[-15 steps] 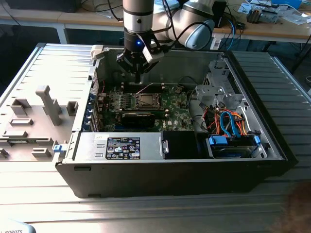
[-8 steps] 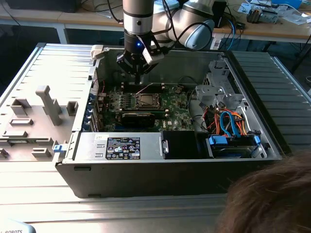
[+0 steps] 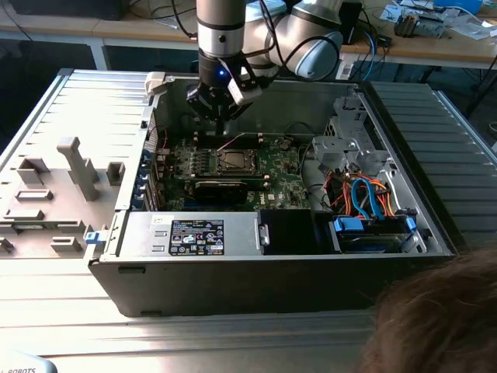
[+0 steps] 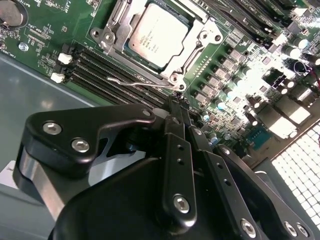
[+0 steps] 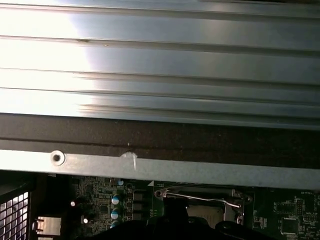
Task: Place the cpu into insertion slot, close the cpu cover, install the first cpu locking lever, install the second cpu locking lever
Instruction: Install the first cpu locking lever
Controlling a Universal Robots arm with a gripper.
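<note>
The cpu [image 4: 159, 34] lies flat in the insertion slot [image 4: 102, 37] on the green board, its silver-grey top showing. The cpu cover [image 4: 197, 44] is folded down around it as a silvery frame. A thin wire locking lever [image 4: 137, 83] runs along one side of the slot, standing slightly off the board. My gripper [image 4: 175, 102] is shut, its tips right at that lever's end; whether they touch it I cannot tell. In the exterior view the gripper [image 3: 223, 118] hangs just behind the slot [image 3: 233, 161]. The first wrist view shows the slot [image 5: 200, 206] and a wire lever [image 5: 200, 197].
The board sits inside an open black computer case [image 3: 256, 272]. Memory slots [image 4: 100, 70] run beside the lever. Drive bays and orange and blue cables [image 3: 365, 198] fill the exterior view's right. A grey fixture plate [image 3: 54, 194] lies at its left. A person's hair [image 3: 443, 318] shows at the lower right.
</note>
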